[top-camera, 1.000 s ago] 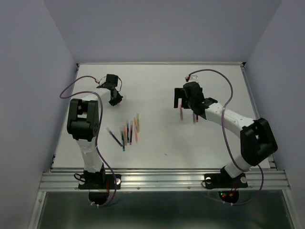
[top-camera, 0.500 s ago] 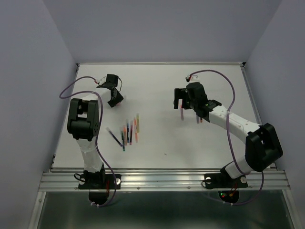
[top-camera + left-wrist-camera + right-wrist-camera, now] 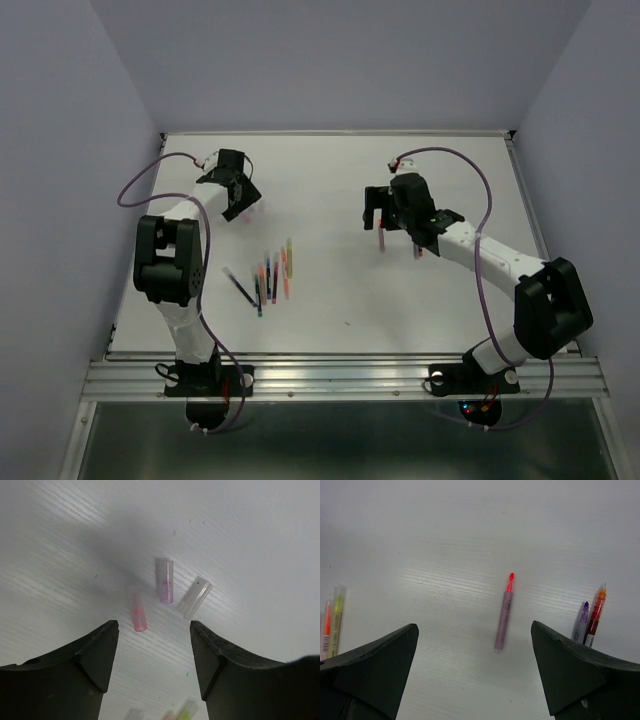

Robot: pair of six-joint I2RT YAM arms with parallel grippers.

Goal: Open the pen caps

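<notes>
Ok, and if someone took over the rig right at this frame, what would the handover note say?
Left gripper: open, empty, above three short translucent plastic caps lying loose on the white table.
Right gripper: open, empty, above an uncapped pale pink pen with a red tip; a purple pen and a red pen, tips bare, lie nearby.
Done: at least three pens opened.
Left: the cluster of thin coloured pens mid-table; too small to tell whether capped.

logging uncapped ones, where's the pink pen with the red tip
Right wrist view, mid-frame: the pink pen lies alone on the table, with a purple pen and a red pen to its right.
</notes>
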